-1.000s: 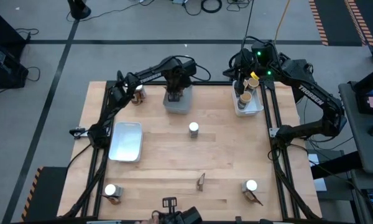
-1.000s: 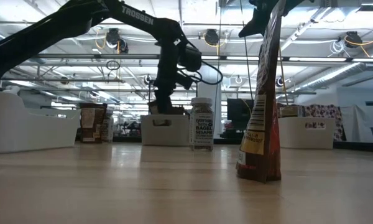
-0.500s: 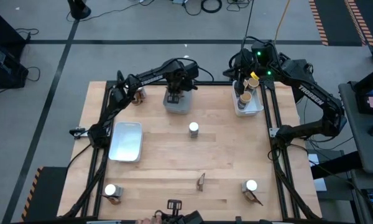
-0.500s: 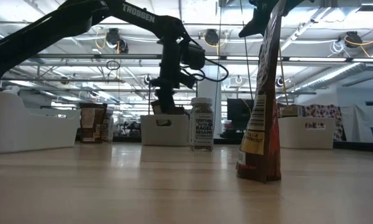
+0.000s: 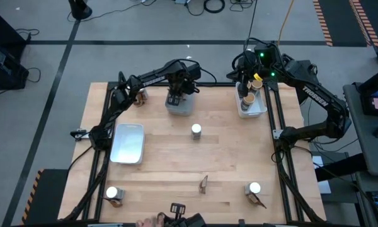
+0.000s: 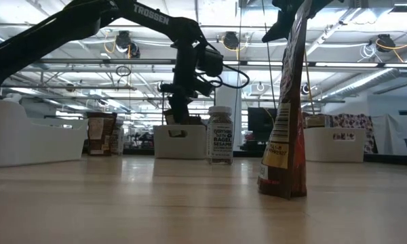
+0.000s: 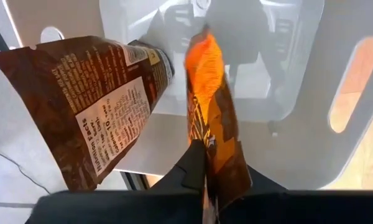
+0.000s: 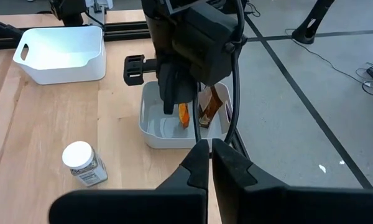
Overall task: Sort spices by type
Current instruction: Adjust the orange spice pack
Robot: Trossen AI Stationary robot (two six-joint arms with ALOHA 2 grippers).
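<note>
My left gripper [image 5: 174, 99] points down over the white bin [image 5: 180, 111] at the table's far middle, shut on an orange and brown packet [image 7: 210, 106]. A second brown packet [image 7: 90, 106] leans inside that bin. My right gripper [image 8: 205, 148] hangs shut with nothing in it above the far right bin [image 5: 252, 108], which holds tan-topped tubs [image 5: 248, 99]. A white-capped jar [image 5: 196, 130] stands at the table's middle. More spices stand near the front: a jar [image 5: 112, 193], a packet [image 5: 203, 183] and a jar [image 5: 254, 188]. My left gripper pinches the packet's upper end [image 7: 206, 163] between its two fingers, coming from above and pointing down. The packet hangs below the fingers inside the bin [image 8: 183, 116]; whether its lower end touches the bin's floor I cannot tell.
A white bin lies at the left. Another item [image 5: 139, 96] stands by the far left corner. In the low view a tall packet [image 6: 285, 115] stands close to the camera. Bare wood lies between the middle jar and the front row.
My left gripper has stayed over the middle bin and rolled about the line along which it points, and the packet has turned with it.
</note>
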